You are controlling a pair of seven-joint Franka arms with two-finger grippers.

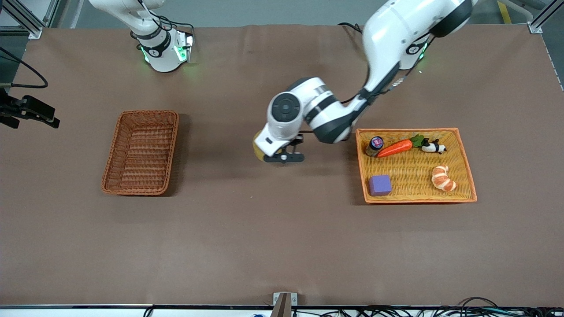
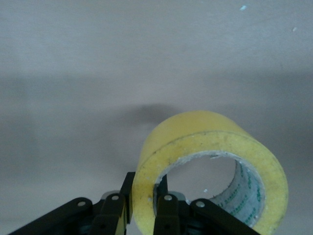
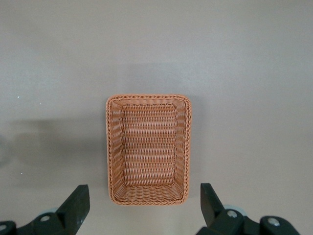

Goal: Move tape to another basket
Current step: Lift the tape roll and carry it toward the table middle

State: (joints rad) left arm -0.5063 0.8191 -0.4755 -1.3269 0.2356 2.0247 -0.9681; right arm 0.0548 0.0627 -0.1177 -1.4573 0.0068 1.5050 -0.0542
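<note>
The tape (image 1: 258, 149), a thick yellow roll with a grey core, hangs over the bare tabletop between the two baskets. My left gripper (image 1: 286, 154) is shut on it. In the left wrist view one finger is inside the ring and the other outside, pinching the wall of the tape (image 2: 210, 142) at the left gripper (image 2: 145, 178). The dark reddish-brown wicker basket (image 1: 147, 113) stands toward the right arm's end of the table with nothing in it. My right gripper (image 3: 143, 188) waits open high above that basket (image 3: 146, 97), nothing between its fingers.
Toward the left arm's end lies a shallow orange-yellow woven tray (image 1: 414, 130). It holds a carrot toy (image 1: 395, 148), a small bottle (image 1: 374, 146), a panda figure (image 1: 434, 146), a purple cube (image 1: 380, 185) and a croissant toy (image 1: 443, 178).
</note>
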